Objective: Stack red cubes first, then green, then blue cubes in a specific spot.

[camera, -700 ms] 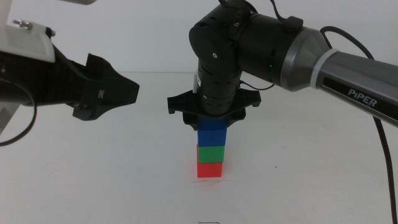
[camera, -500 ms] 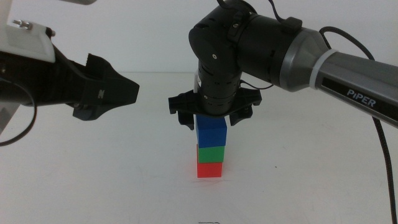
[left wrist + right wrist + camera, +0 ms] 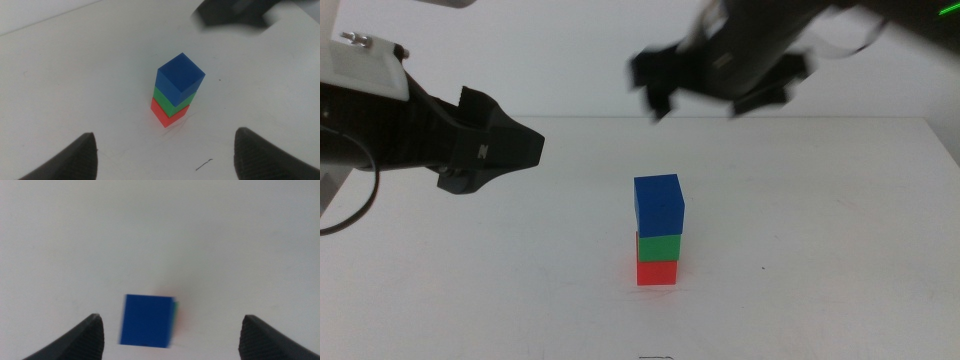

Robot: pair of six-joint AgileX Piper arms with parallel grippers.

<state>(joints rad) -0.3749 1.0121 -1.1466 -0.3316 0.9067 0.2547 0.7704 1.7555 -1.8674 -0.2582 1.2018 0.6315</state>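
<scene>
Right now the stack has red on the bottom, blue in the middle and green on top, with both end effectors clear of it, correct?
Not quite: the green cube is in the middle and the blue cube on top, as the middle view shows. The red cube is at the bottom, and both end effectors are clear.

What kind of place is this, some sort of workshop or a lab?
Probably a robotics lab or test bench: a plain white table, two dark robot grippers, left and right, both open, and a neat stack of red cube, green cube, blue cube.

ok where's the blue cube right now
In the middle view the blue cube tops the stack at table centre, resting on the green cube, clear of both grippers.
</scene>
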